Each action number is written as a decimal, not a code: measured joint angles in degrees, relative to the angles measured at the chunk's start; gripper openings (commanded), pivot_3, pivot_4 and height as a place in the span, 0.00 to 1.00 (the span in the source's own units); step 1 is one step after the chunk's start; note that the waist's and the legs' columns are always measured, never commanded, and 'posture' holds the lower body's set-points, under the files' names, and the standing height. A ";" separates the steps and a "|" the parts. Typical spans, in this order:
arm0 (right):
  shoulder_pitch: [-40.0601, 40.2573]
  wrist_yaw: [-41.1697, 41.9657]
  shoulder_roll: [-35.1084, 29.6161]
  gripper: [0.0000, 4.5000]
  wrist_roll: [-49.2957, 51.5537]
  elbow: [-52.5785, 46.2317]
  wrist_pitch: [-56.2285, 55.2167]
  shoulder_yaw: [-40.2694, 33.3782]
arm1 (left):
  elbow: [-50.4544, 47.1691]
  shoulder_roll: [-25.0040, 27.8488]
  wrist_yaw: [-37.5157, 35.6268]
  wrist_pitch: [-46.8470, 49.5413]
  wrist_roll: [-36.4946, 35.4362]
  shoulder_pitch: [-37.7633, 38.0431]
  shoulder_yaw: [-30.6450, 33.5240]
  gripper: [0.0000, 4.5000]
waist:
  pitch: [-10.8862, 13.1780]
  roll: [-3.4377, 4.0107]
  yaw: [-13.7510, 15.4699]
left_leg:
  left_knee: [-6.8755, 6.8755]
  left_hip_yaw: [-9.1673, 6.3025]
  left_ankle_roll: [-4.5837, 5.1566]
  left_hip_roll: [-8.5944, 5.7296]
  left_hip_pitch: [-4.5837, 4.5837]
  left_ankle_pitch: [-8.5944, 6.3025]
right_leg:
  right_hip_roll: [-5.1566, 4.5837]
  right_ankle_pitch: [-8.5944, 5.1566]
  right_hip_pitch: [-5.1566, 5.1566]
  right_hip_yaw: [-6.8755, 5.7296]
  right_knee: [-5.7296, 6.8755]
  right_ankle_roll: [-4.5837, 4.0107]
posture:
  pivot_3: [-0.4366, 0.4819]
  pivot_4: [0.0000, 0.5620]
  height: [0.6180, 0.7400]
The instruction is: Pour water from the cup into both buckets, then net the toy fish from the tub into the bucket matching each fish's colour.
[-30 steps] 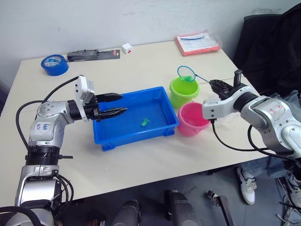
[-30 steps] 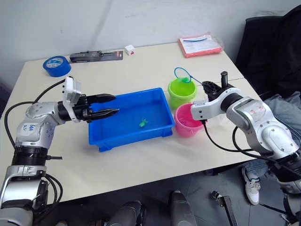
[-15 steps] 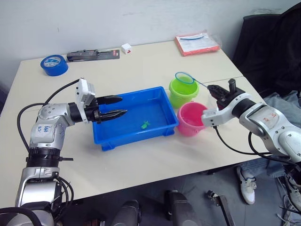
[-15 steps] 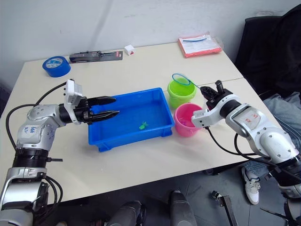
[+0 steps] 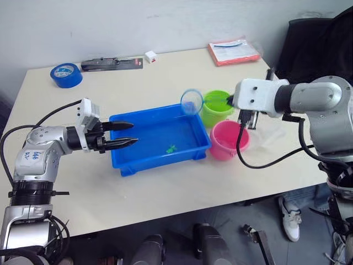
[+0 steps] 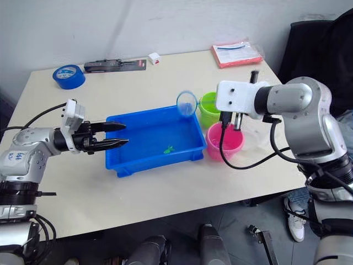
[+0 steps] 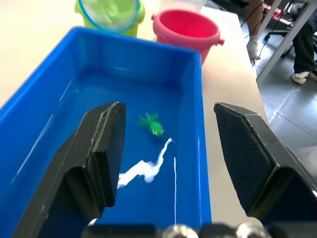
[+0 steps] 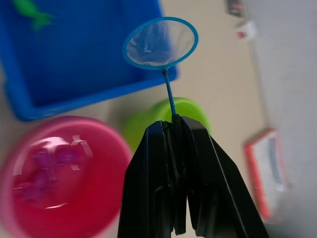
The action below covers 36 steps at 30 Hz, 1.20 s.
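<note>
The blue tub (image 5: 161, 163) sits mid-table with one green toy fish (image 5: 171, 148) in its water, also in the left wrist view (image 7: 152, 125). Behind its right end stands the lime bucket (image 5: 216, 108), and beside that the pink bucket (image 5: 229, 141), where blurred pink shapes (image 8: 47, 171) lie in water. My right gripper (image 5: 230, 101) is shut on the net's handle. The blue hoop (image 5: 191, 101) hangs empty over the tub's far right corner. My left gripper (image 5: 128, 134) is open at the tub's left end. The clear cup (image 5: 268, 131) stands right of the pink bucket.
A blue tape roll (image 5: 66, 74), a black tool (image 5: 113, 63) and a small white cube (image 5: 150, 56) lie along the back of the table. A red-edged packet (image 5: 234, 51) lies at the back right. A dark chair (image 5: 314, 49) stands off the right edge.
My right arm has swung the net left, from above the lime bucket to over the tub's far right corner. My left gripper has drawn back a little toward the tub's left end.
</note>
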 measured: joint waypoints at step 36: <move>-10.95 8.66 15.65 0.17 -6.33 14.45 0.70 19.80 | -22.72 3.89 9.50 9.90 -8.67 23.31 14.94 0.69 | 0.00 0.00 -0.16 | -0.03 0.00 -0.01 0.00 0.00 -0.01 | -0.02 -0.01 -0.03 -0.01 -0.03 -0.01 | 0.48 0.27 1.00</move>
